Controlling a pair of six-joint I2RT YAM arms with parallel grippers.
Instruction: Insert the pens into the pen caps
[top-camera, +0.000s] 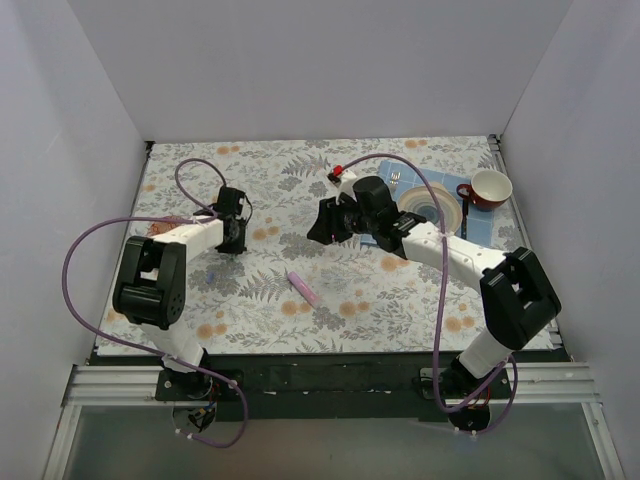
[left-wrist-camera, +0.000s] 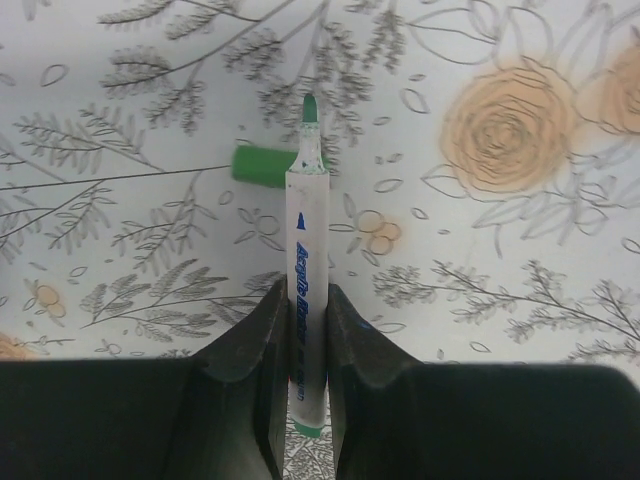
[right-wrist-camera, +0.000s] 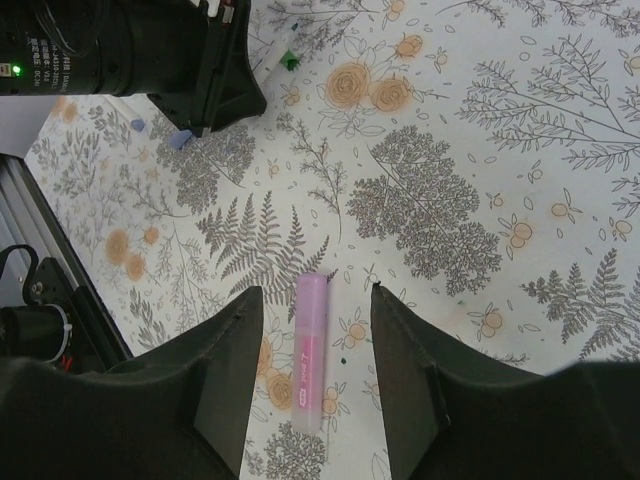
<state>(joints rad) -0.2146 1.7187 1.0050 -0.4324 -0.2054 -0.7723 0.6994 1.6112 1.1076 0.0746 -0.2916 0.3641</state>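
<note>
My left gripper (left-wrist-camera: 303, 296) is shut on a white pen (left-wrist-camera: 304, 270) with a green tip, held just above the table. The tip reaches past a green cap (left-wrist-camera: 260, 165) lying sideways on the cloth and the pen's neck overlaps its right end. In the top view the left gripper (top-camera: 236, 240) is at the left middle. My right gripper (right-wrist-camera: 315, 290) is open and hovers above a pink-lilac pen (right-wrist-camera: 310, 352), which lies flat between the fingers' line of sight. That pen (top-camera: 302, 285) lies at the table's middle front. The right gripper (top-camera: 322, 222) is behind it. No separate lilac cap shows.
A blue cloth (top-camera: 385, 170) at the back right holds a plate (top-camera: 432, 207), a fork (top-camera: 395, 180) and a dark spoon (top-camera: 464, 215). A red cup (top-camera: 490, 187) stands beside them. White walls close in the floral-patterned table (top-camera: 280, 320).
</note>
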